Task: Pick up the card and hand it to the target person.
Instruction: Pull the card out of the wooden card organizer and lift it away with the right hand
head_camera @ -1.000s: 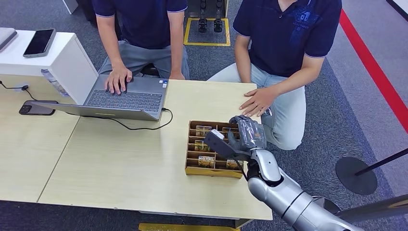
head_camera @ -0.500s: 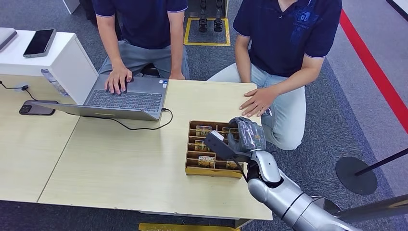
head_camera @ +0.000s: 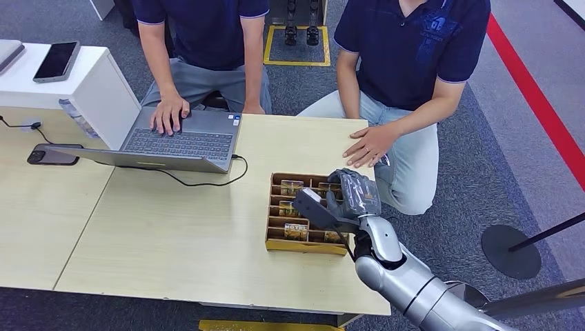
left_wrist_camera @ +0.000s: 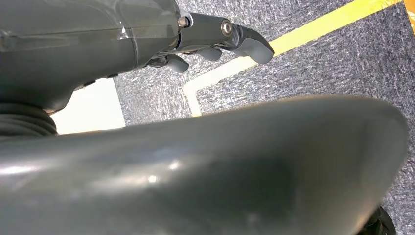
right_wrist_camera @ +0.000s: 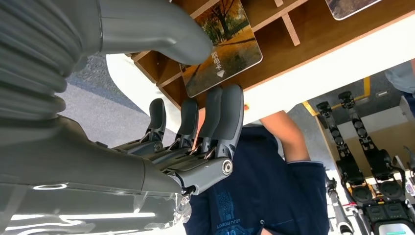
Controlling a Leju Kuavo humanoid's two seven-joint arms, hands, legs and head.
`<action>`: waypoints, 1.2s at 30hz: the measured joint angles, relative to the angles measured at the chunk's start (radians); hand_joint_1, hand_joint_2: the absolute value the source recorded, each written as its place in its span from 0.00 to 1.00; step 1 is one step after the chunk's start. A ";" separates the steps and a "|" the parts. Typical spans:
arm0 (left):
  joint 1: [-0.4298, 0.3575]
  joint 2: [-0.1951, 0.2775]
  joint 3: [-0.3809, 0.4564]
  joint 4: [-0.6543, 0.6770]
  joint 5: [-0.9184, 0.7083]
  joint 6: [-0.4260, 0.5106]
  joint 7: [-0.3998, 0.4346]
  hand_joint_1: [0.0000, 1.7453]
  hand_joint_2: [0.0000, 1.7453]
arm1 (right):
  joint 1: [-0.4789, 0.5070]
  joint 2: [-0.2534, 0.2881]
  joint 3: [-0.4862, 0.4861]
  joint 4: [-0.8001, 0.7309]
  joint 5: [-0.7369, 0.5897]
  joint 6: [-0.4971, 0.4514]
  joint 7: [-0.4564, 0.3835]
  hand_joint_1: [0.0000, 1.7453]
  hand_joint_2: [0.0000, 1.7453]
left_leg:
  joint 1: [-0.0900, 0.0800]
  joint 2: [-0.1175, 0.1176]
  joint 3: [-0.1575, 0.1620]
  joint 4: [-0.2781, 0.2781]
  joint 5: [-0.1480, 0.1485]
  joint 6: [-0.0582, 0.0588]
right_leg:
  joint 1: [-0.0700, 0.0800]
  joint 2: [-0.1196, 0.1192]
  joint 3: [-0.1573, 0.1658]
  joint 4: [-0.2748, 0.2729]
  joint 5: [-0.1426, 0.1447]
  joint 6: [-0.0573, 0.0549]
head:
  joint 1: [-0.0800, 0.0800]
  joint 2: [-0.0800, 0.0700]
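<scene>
A wooden slotted box point(head_camera: 303, 246) on the light table holds several picture cards point(head_camera: 296, 227). My right hand point(head_camera: 348, 196) hovers over the box's right side, thumb stretched toward the middle slots. In the right wrist view a card with an autumn-tree picture point(right_wrist_camera: 230, 44) leans in the box point(right_wrist_camera: 318, 29). The thumb point(right_wrist_camera: 161, 29) lies over one corner of it and the fingers point(right_wrist_camera: 220, 112) reach near its other edge, apart from the thumb. The card stays in its slot. My left hand point(left_wrist_camera: 122, 34) hangs over carpet, fingers point(left_wrist_camera: 244, 41) loose and holding nothing.
A person in a navy shirt point(head_camera: 407, 55) kneels behind the box, one hand point(head_camera: 369, 146) flat on the table. A second person point(head_camera: 200, 27) types on a laptop point(head_camera: 179, 141). A cable point(head_camera: 207, 181), a phone point(head_camera: 52, 157) and a white cabinet point(head_camera: 103, 89) lie to the left.
My right hand has stayed still over the box. Everything else stays as it was.
</scene>
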State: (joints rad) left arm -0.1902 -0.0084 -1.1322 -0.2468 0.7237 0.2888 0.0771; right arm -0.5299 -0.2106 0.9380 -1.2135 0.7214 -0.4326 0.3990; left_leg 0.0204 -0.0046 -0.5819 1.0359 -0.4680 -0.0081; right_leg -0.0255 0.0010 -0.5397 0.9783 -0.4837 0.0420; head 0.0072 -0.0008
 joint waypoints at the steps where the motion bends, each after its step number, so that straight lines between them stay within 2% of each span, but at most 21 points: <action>1: 0.000 0.000 0.000 0.000 0.000 0.000 0.000 0.00 0.00 | 0.000 0.000 0.000 0.000 0.000 0.000 0.000 0.57 1.00 | 0.000 0.000 0.000 0.000 0.000 0.000 | 0.000 0.000 0.000 0.000 0.000 0.000 | 0.000 0.000; 9: 0.000 0.000 -0.002 0.000 0.000 0.000 0.002 0.00 0.00 | 0.000 0.001 0.000 0.001 0.015 0.020 0.003 0.60 1.00 | 0.000 0.000 0.000 0.000 0.000 0.000 | 0.000 0.000 0.000 0.000 0.000 0.000 | 0.000 0.000; 23: -0.004 0.000 -0.018 0.000 0.000 0.000 0.008 0.00 0.00 | -0.003 0.026 0.006 0.041 0.082 0.046 0.018 0.48 1.00 | 0.000 0.000 0.001 0.000 0.000 0.000 | 0.000 0.000 0.001 0.000 0.000 0.000 | 0.000 0.000; 25: -0.004 0.000 -0.020 0.000 0.000 0.000 0.008 0.00 0.00 | -0.002 0.029 0.009 0.048 0.091 0.050 0.025 0.51 1.00 | 0.000 0.000 0.001 0.000 0.000 0.000 | 0.000 0.000 0.001 0.000 0.000 0.000 | 0.000 0.000; 31: -0.005 0.000 -0.024 0.000 0.000 0.000 0.007 0.00 0.00 | -0.005 0.034 0.017 0.059 0.111 0.055 0.036 0.66 1.00 | 0.000 0.000 0.001 0.000 0.001 0.001 | 0.000 0.000 0.001 0.000 0.000 0.000 | 0.000 0.000; 35: -0.005 0.000 -0.026 0.000 -0.006 0.003 -0.014 0.00 1.00 | -0.007 0.034 0.019 0.063 0.116 0.057 0.040 0.73 1.00 | 0.000 0.000 0.001 0.000 0.001 0.001 | 0.000 0.000 0.001 0.000 0.000 0.000 | 0.000 0.000; 36: -0.006 0.000 -0.027 0.000 -0.007 0.004 -0.018 0.00 1.00 | -0.008 0.034 0.019 0.064 0.118 0.057 0.040 0.73 1.00 | 0.000 0.000 0.001 0.000 0.001 0.001 | 0.000 0.000 0.001 0.000 0.000 0.000 | 0.000 0.000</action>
State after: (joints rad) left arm -0.1959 -0.0084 -1.1594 -0.2468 0.7171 0.2933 0.0591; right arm -0.5376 -0.1770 0.9573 -1.1499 0.8390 -0.3757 0.4395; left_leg 0.0204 -0.0051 -0.5811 1.0360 -0.4675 -0.0075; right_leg -0.0256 0.0006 -0.5387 0.9782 -0.4835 0.0421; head 0.0073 -0.0008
